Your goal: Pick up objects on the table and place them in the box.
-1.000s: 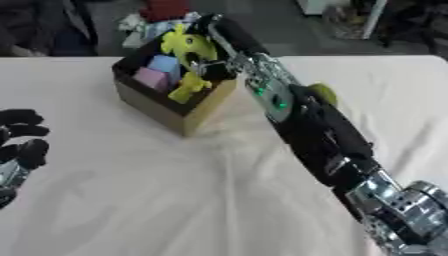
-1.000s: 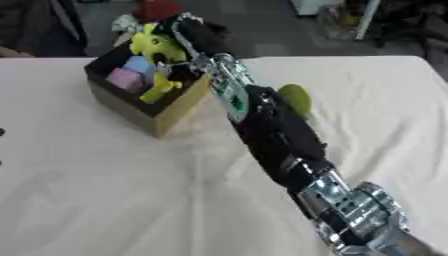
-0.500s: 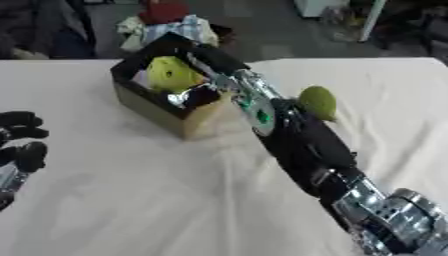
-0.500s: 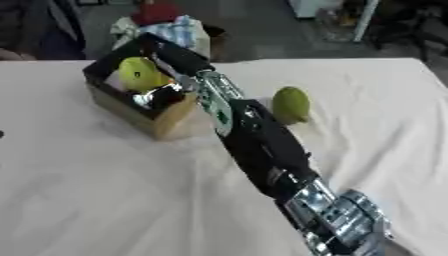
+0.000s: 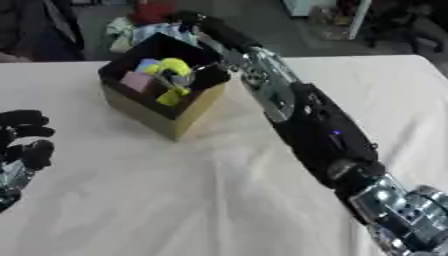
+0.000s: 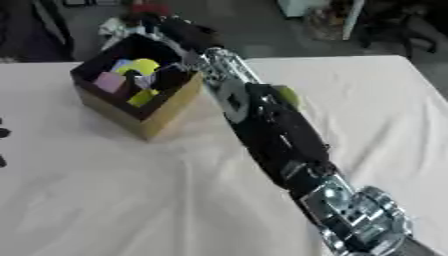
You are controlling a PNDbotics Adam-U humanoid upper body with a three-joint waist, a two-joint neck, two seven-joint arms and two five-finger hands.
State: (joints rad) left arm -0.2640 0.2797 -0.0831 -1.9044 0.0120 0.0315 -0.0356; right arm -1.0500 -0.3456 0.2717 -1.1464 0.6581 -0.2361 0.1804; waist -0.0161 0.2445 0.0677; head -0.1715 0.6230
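1. We see a tan cardboard box with a dark inside (image 5: 179, 122) on the white cloth-covered surface (image 5: 201, 200), holding a yellow soft toy (image 5: 172, 67) and a pink block (image 5: 136, 81).
2. Our right robot hand (image 5: 194, 21) reaches past the box's far rim; we cannot tell its fingers' state.
3. Our left robot hand (image 5: 21, 142) rests at the left edge, fingers relaxed and holding nothing.
4. We judge a placing step is ending; next comes the yellow-green round object (image 6: 286, 95) beside the right arm.
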